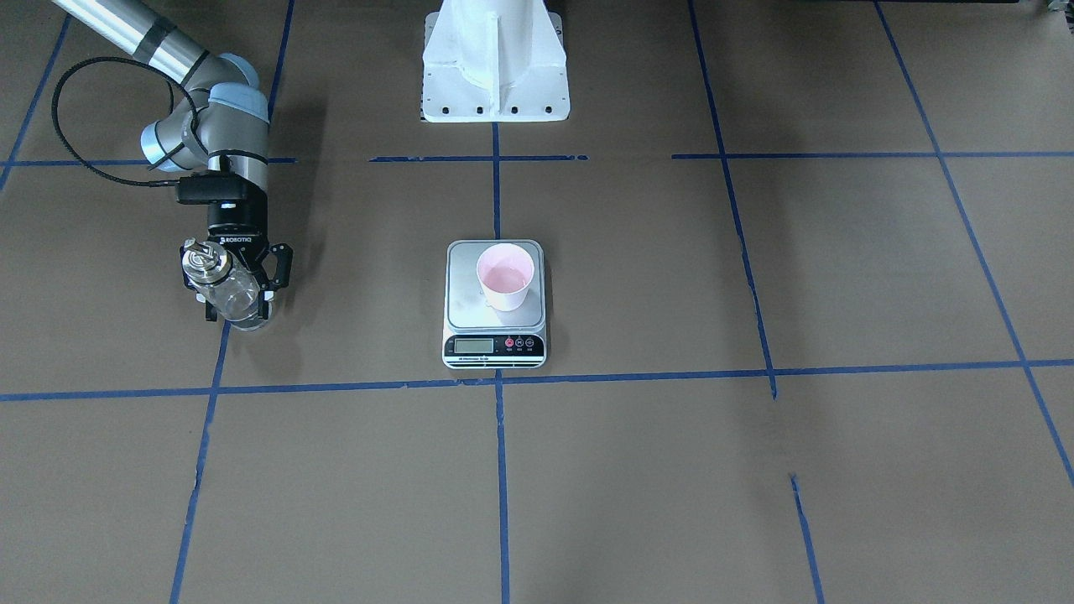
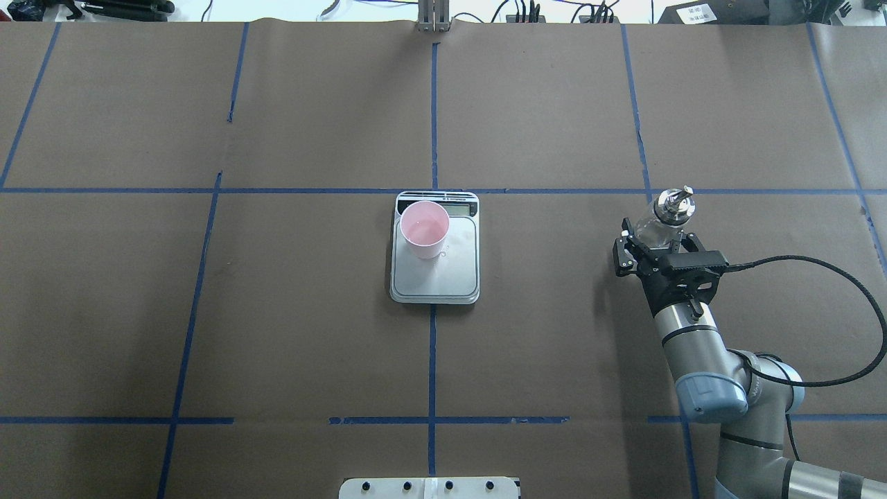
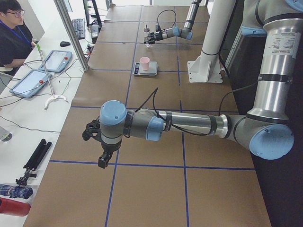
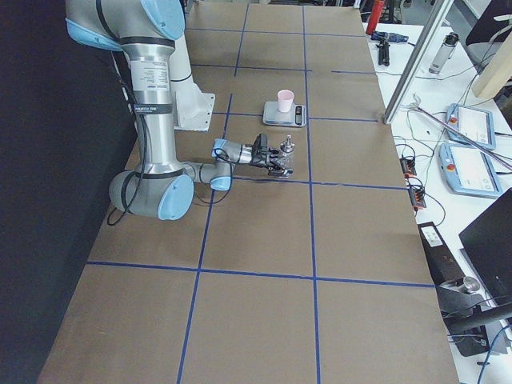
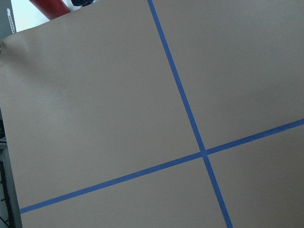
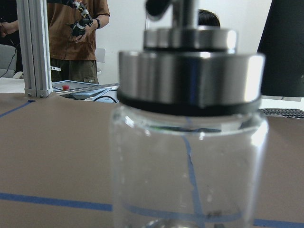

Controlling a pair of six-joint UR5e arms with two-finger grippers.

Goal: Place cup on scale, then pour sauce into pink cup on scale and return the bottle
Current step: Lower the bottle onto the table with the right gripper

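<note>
Bottle [image 2: 658,223] stands upright on the right part of the table [image 2: 554,333], just on the near side of a blue tape line [image 2: 762,191] and well apart from the scale [image 2: 435,277]. The right gripper [image 2: 658,241] reaches in low and level from the near side, its fingers [image 2: 623,253] set either side of the glass. Whether they press on it or stand slightly off cannot be told. At the table's middle, the cup [image 2: 424,232] rests on the scale's platform, left of centre and toward the display end, inside the platform's edges, with only its pink inside showing. A wide stretch of brown table lies between scale and bottle. The left gripper [image 3: 97,147] hangs over the left end, far from both; its fingers cannot be judged.
</note>
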